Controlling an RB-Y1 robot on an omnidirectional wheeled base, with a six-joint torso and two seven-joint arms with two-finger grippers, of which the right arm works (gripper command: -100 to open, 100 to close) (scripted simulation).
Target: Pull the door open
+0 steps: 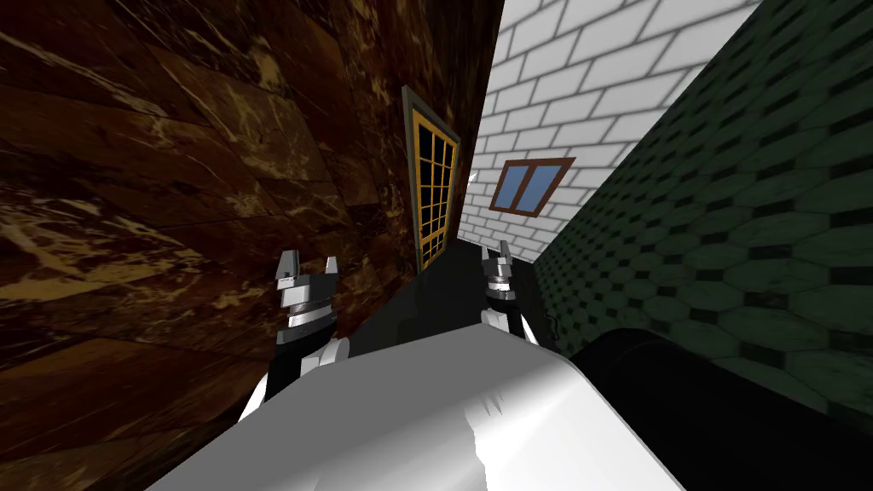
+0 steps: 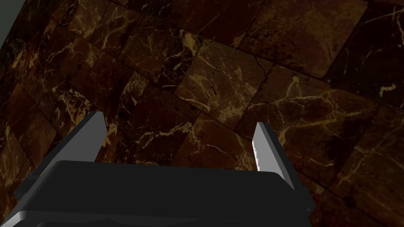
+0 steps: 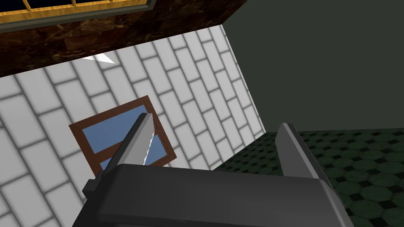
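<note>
Nearest the lens, the left gripper [image 1: 309, 258] is raised close beside the brown marble wall [image 1: 170, 170]. Its jaws are released, wide apart and empty, and its wrist view looks onto those veined tiles. The door [image 1: 435, 192] stands in that same wall, ahead of both arms and well apart from them. It is a grid of dark panes in yellow bars inside a grey outer frame, lying flush with the marble. The right gripper [image 1: 495, 249] is raised to the door's right, jaws likewise released and empty. Beyond the door, a white brick wall [image 1: 580, 94] carries a brown-framed window [image 1: 530, 187] with blue panes. A green hexagon-tiled surface [image 1: 750, 213] runs along the right side.
</note>
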